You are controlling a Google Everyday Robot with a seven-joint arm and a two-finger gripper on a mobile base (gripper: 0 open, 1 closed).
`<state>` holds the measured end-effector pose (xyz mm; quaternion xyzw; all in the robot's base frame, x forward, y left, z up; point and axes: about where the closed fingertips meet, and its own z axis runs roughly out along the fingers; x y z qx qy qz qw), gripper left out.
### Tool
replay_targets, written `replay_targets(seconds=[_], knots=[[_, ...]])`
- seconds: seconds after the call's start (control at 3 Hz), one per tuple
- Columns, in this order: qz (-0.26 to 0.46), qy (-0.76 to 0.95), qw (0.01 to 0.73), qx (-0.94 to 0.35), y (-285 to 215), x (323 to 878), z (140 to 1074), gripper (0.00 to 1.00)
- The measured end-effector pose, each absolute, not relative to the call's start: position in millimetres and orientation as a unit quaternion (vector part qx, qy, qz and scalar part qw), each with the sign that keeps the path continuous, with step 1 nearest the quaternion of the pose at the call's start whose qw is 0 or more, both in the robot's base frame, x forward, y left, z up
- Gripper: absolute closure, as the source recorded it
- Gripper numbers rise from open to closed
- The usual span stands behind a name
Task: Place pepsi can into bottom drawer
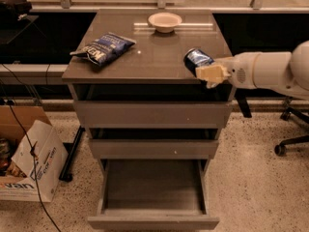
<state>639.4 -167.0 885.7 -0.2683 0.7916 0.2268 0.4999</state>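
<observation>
The gripper (pixel 208 73), reaching in from 3 o'clock, has its jaws clamped on the pepsi can (pixel 197 60), which is tilted at the front right edge of the bench (pixel 145 64). The bottom drawer (pixel 152 185) stands open at 6 o'clock. A clean finish likely means swinging clear of the upper drawers (pixel 152 114), then lowering the can well inside before letting go.
</observation>
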Motion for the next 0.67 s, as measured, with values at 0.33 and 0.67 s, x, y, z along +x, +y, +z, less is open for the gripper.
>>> replay_targets(seconds=[0.33,0.67], knots=[[0.259,0.757,0.488,-0.349,-143.1,562.8,886.5,1.0],[0.253,0.702,0.471,-0.47,-127.4,479.6,886.2,1.0]])
